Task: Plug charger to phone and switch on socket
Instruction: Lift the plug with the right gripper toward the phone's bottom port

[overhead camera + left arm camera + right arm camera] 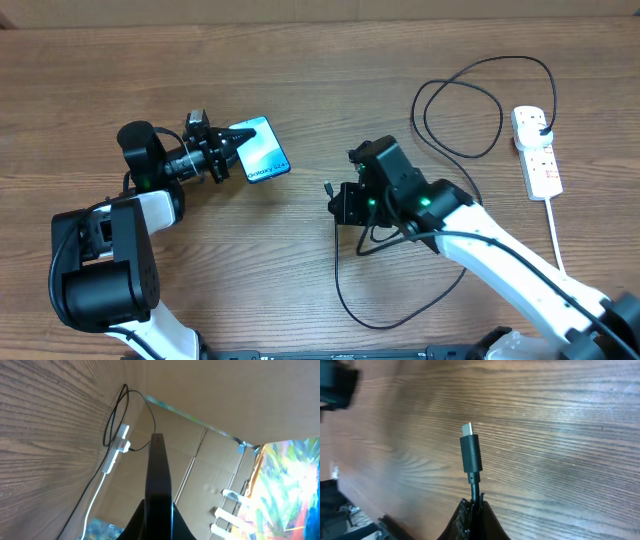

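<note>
Here the left gripper (232,150) pinches the phone (262,152) by 1 end, screen facing up, at 9 o'clock from the middle of the table (320,60). The right gripper (332,195) is pressed together on the charger (471,452) just behind its connector tip, which points toward 11 o'clock. The socket (537,150) lies at 3 o'clock, with a black plug in its far end.

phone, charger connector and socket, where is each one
phone (260,152): overhead view, middle of its blue screen
charger connector (471,454): right wrist view, its black housing
socket (543,165): overhead view, its white body
</note>
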{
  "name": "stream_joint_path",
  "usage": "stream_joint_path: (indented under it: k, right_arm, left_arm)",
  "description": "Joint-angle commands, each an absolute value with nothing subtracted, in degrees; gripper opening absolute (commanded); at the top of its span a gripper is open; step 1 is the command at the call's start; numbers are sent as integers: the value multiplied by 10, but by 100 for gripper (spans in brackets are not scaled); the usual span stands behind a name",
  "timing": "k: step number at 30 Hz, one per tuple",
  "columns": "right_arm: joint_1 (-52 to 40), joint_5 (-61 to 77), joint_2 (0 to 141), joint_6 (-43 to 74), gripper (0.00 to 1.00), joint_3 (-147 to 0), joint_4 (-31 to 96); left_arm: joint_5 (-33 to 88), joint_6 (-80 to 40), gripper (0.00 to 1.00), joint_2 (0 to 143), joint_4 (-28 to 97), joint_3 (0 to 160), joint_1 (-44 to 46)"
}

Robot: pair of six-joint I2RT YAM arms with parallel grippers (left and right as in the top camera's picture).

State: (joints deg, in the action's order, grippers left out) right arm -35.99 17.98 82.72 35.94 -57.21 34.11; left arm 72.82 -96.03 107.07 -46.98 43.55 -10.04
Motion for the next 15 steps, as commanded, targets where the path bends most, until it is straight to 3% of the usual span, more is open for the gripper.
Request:
stream_joint_path:
  k: [1,10,15]
  right_arm:
    - [-359,191,788,356,4,-586,355]
    - [-349,293,769,329,4,-569,370]
    - [-258,434,768,226,4,-557,371]
  left_arm:
    - [723,-942,4,1072,-474,448,-84]
    - [632,-925,5,1072,-474,448,-10]
    - [601,-925,4,1073,-474,468,4]
